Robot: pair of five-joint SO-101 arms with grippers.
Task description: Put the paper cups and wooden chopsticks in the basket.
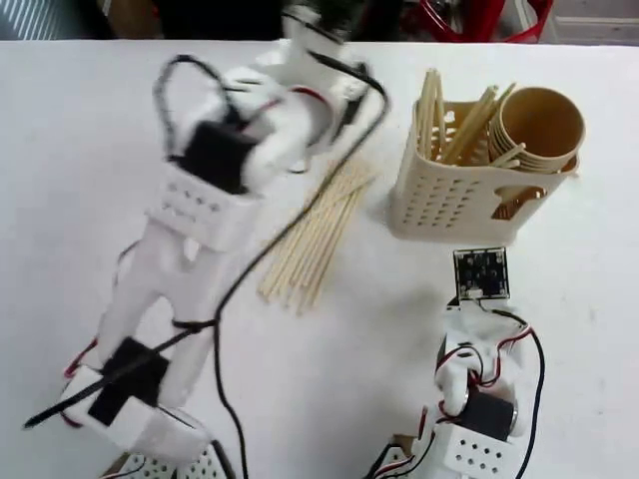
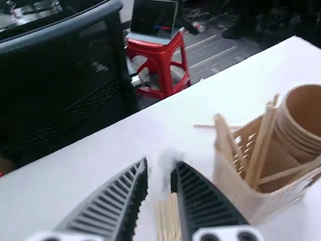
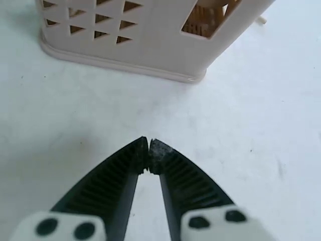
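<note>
Basket: pale, perforated, upright on the white table, right of centre in the high view. A stack of paper cups sits nested inside its right end, tilted, with the open mouth showing from above. Several wooden chopsticks stand in the basket's left part, leaning, with their ends above the rim; a few slant across toward the cups. A second lot of loose chopsticks lies flat on the table just left of the basket, not touching it, roughly parallel and running diagonally. The left arm stretches from the near left corner up toward the far middle of the table. The left gripper has its fingers parted a little, with a narrow gap and nothing between them — the ends of the loose chopsticks show on the table below the gap, with the basket and cups off to one side. The right arm is at the near edge, in front of the basket. The right gripper is low over bare table, tips pressed together and holding nothing — it points at the basket's near wall but stays apart from it.
</note>
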